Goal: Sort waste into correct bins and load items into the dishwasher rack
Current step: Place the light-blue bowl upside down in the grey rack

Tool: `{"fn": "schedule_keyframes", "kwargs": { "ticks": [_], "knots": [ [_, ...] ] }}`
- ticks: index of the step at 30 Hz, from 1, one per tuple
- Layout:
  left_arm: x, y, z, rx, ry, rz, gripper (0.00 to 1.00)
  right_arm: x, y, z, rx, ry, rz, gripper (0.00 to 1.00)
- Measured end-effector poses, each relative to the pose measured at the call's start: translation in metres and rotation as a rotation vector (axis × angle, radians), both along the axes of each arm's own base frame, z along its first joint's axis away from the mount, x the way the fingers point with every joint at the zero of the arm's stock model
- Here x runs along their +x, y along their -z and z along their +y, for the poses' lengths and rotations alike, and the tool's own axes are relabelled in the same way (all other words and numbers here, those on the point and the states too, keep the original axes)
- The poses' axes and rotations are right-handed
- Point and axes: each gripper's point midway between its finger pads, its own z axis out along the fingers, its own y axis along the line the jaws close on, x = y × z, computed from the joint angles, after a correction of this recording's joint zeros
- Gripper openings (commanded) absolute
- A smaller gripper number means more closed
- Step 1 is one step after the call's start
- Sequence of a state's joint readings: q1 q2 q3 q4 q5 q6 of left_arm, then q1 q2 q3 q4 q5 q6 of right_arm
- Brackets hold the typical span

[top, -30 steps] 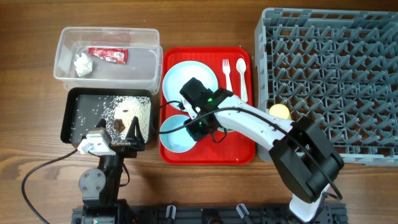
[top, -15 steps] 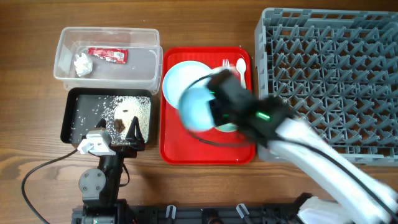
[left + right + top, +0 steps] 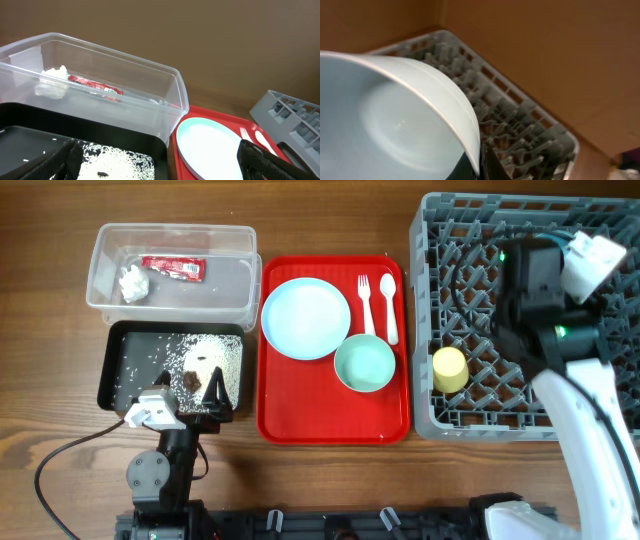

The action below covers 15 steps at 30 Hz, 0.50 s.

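**A:** Where has the pale blue bowl (image 3: 395, 125) gone? A second ago it sat on the near left part of the red tray (image 3: 335, 425).

**B:** It is off the tray. The right gripper (image 3: 479, 162) pinches its rim between the fingers, and the wrist view shows the bowl tilted above the pegs of the dishwasher rack (image 3: 430, 240). From overhead the arm now hangs over the far part of the rack and hides the bowl.

**A:** And half a second ago?

**B:** Arm and bowl were a blur over the middle of the tray. That near left spot is bare red now.

**A:** What is left on the tray?

**B:** The pale blue plate (image 3: 306, 318) is far left and the mint green bowl (image 3: 365, 364) just near and right of it. The fork (image 3: 366, 300) and spoon (image 3: 388, 308) lie side by side at the far right. None of them has shifted.

**A:** The yellow cup (image 3: 450, 368)?

**B:** In the rack's near left corner, as before.

**A:** The left side?

**B:** Unchanged. The left gripper (image 3: 216, 394) hovers at the near edge of the black bin (image 3: 125, 360), fingers spread wide, holding nothing. Rice (image 3: 200, 355) is scattered in that bin. The red wrapper (image 3: 173, 268) and the tissue (image 3: 132, 282) lie in the clear bin (image 3: 230, 280).
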State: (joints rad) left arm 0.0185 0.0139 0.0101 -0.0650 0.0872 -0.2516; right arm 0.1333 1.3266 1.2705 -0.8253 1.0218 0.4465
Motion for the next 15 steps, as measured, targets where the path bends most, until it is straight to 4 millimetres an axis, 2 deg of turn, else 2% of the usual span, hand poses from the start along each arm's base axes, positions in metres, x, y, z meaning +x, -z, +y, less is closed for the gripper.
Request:
{"fn": "schedule_keyframes", "kwargs": {
  "ticks": [8, 12, 15],
  "knots": [
    [0.000, 0.000, 0.000, 0.000, 0.000, 0.000, 1.00, 0.059, 0.038, -0.027, -0.229, 0.045, 0.212, 0.04],
    [0.000, 0.000, 0.000, 0.000, 0.000, 0.000, 1.00, 0.071, 0.074, -0.036, -0.296, 0.021, 0.415, 0.04],
    [0.000, 0.000, 0.000, 0.000, 0.000, 0.000, 1.00, 0.074, 0.088, -0.037, -0.314, 0.008, 0.486, 0.04]
  ]
}}
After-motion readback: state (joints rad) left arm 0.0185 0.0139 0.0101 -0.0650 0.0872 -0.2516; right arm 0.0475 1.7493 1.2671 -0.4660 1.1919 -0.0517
